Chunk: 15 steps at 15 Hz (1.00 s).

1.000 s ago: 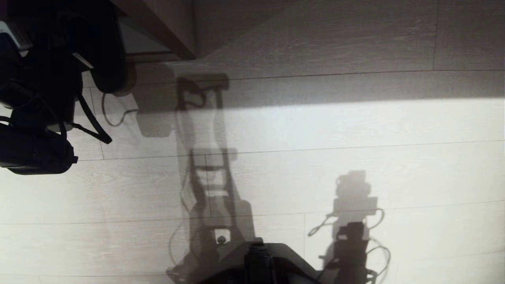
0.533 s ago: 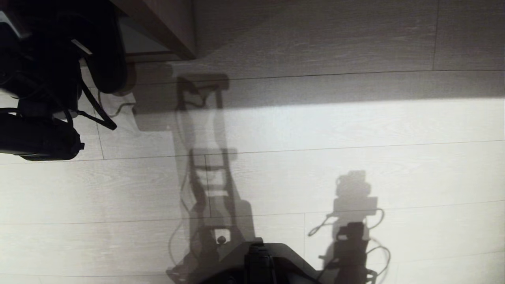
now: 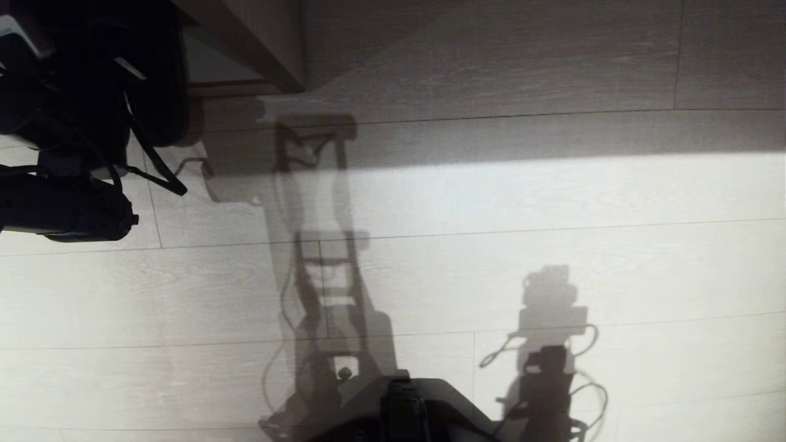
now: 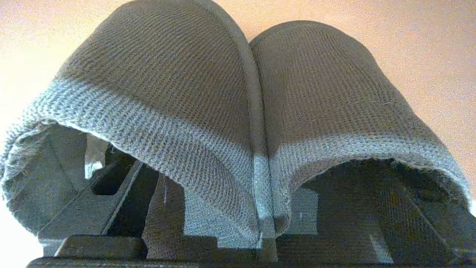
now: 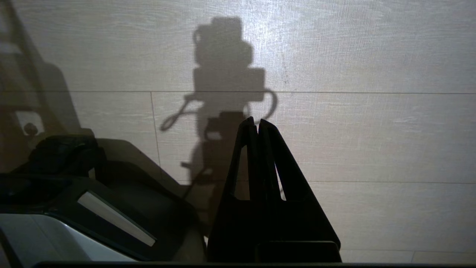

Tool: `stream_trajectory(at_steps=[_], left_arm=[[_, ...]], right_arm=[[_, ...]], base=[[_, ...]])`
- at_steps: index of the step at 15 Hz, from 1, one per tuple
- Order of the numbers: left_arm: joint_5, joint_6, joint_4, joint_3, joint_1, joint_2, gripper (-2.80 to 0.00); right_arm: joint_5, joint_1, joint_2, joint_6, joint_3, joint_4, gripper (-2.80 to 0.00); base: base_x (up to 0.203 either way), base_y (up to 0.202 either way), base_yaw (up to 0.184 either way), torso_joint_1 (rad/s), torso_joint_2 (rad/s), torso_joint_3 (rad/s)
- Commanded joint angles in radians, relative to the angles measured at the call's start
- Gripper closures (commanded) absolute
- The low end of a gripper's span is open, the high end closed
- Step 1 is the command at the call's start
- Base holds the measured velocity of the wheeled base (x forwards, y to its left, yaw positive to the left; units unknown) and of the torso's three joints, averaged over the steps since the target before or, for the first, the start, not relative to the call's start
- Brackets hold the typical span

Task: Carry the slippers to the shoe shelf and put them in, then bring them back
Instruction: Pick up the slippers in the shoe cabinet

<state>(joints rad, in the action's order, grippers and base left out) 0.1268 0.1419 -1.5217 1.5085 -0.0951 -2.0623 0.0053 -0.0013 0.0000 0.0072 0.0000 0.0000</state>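
From the head view, the left arm [image 3: 67,202] hangs at the upper left as a dark mass over the pale plank floor [image 3: 552,196], cables looping off it. Beyond it, a dark rounded shape [image 3: 163,92] looks like the slippers, though it is too black to be sure. Just past that a brown-edged wooden panel [image 3: 258,49] slants down; whether it belongs to the shoe shelf I cannot tell. Long shadows of the robot lie across the boards, and its dark base [image 3: 405,405] shows at the near edge.

In the left wrist view, the slippers [image 4: 238,111] fill nearly everything: two woven dark tops side by side, touching along their inner edges, toes pointing away from the hand. The left gripper [image 4: 230,223] has its fingers spread wide, one finger [image 4: 93,208] reaching into one slipper's opening, the other [image 4: 375,227] into its neighbour's, so the pair hangs on the spread fingers. Behind the toes is only a warm, blurred surface.

In the right wrist view, the right gripper [image 5: 257,124] points at the bare floor, its two dark fingers pressed together with nothing between them. Its own shadow falls on the planks just ahead, and part of the robot's body [image 5: 93,208] sits beside it.
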Motion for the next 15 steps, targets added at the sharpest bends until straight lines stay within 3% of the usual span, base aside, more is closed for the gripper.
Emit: stream_trajectory(at_steps=[1, 13, 14, 15], left_arm=[[0.001, 0.001, -0.008, 0.004, 0.0, -0.004, -2.8], [-0.004, 0.003, -0.008, -0.019, -0.003, 0.024, -2.8], [-0.005, 0.001, -0.008, -0.024, -0.002, 0.025, 0.0], [-0.005, 0.003, -0.008, -0.026, -0.002, 0.025, 0.0]], right_arm=[[0.001, 0.0, -0.002, 0.0, 0.0, 0.0, 0.0], [0.001, 0.0, -0.002, 0.0, 0.0, 0.0, 0.0], [0.001, 0.0, -0.002, 0.0, 0.0, 0.0, 0.0], [0.001, 0.0, -0.002, 0.0, 0.0, 0.0, 0.0]], base=[[0.0, 0.0, 0.0, 0.0, 0.0, 0.0], [0.0, 0.0, 0.0, 0.0, 0.0, 0.0], [0.0, 0.0, 0.0, 0.0, 0.0, 0.0], [0.0, 0.0, 0.0, 0.0, 0.0, 0.0]])
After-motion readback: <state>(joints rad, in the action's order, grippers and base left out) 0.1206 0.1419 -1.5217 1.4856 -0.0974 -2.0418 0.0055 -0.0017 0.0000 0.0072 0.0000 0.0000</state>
